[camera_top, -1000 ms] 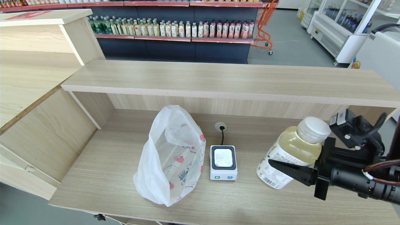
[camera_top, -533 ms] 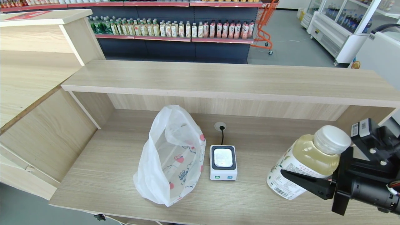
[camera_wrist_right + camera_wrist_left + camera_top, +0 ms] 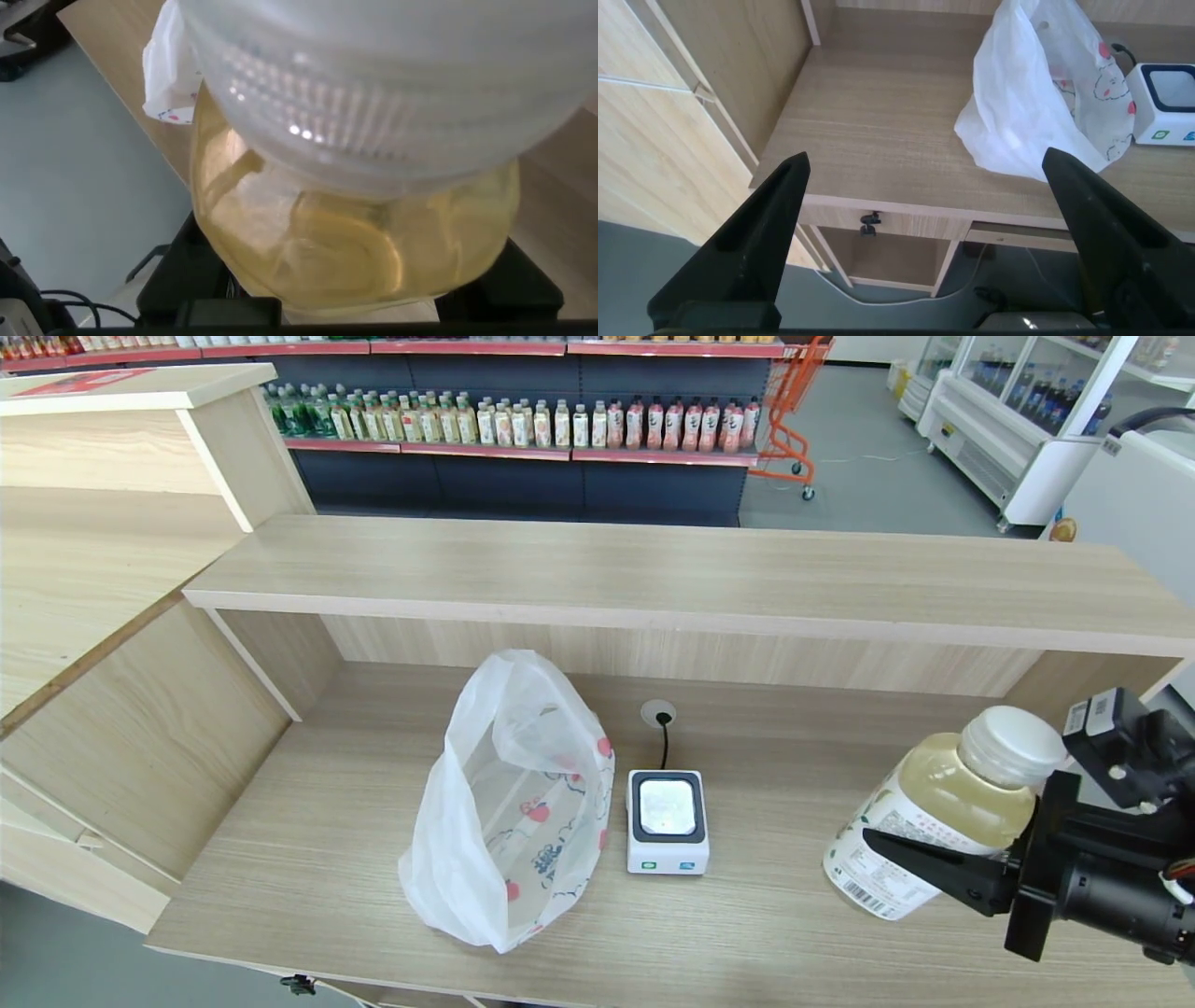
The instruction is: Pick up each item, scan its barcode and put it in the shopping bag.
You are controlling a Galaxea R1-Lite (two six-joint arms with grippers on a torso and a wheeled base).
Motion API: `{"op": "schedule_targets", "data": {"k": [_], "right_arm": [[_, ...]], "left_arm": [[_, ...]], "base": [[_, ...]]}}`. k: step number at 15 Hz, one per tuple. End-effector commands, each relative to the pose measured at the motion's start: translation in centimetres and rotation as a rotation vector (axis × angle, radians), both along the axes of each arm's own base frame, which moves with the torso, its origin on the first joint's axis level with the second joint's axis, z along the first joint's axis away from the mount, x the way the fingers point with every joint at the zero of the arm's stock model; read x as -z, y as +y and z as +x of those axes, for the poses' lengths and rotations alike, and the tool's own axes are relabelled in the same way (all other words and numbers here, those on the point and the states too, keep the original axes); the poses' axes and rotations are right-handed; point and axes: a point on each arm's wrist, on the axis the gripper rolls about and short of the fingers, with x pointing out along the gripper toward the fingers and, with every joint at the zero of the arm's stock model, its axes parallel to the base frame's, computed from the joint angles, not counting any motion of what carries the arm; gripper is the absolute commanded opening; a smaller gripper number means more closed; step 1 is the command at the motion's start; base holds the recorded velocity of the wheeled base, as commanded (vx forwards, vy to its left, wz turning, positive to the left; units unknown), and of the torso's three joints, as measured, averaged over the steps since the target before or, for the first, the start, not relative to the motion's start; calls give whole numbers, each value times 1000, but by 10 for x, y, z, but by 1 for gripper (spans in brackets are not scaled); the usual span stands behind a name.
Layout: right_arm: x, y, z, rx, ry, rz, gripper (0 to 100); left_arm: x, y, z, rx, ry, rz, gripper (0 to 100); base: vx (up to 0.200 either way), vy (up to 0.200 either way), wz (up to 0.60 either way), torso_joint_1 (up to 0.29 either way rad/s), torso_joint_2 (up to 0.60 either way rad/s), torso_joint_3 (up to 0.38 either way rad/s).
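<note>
A bottle of pale yellow drink with a white cap and a barcode label hangs tilted above the counter's right end. My right gripper is shut on its body, and one dark finger crosses the label. In the right wrist view the bottle's cap and shoulder loom close. The white scanner lies flat mid-counter, left of the bottle. A white plastic shopping bag stands open just left of the scanner. My left gripper is open, holding nothing, off the counter's front edge near the bag.
The wooden counter has a raised shelf along its back and a side panel on the left. A cable runs from the scanner to a hole behind it. Store shelves of bottles stand far beyond.
My right gripper has carried the bottle rightward, away from the scanner, toward the counter's right end. The bag and scanner have not moved.
</note>
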Motion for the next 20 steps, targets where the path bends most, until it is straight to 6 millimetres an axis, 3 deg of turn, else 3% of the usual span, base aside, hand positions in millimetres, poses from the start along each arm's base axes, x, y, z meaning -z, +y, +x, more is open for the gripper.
{"op": "schedule_targets", "data": {"k": [1, 6, 14, 17, 20], "right_arm": [[5, -6, 9, 52, 28, -10, 0], [8, -8, 14, 69, 43, -18, 0], [17, -5, 27, 74, 94, -35, 0], [19, 1, 47, 69, 94, -65, 0], [25, 12, 85, 31, 32, -163, 0]], "left_arm": [[0, 0, 0, 0, 1, 0, 100], [0, 0, 0, 0, 0, 0, 100], [0, 0, 0, 0, 1, -2, 100], [0, 0, 0, -1, 0, -2, 100], [0, 0, 0, -1, 1, -2, 100]], "base": [[0, 0, 0, 0, 0, 0], [0, 0, 0, 0, 0, 0], [0, 200, 0, 0, 3, 4], [0, 67, 0, 1, 1, 1], [0, 0, 0, 0, 0, 0]]}}
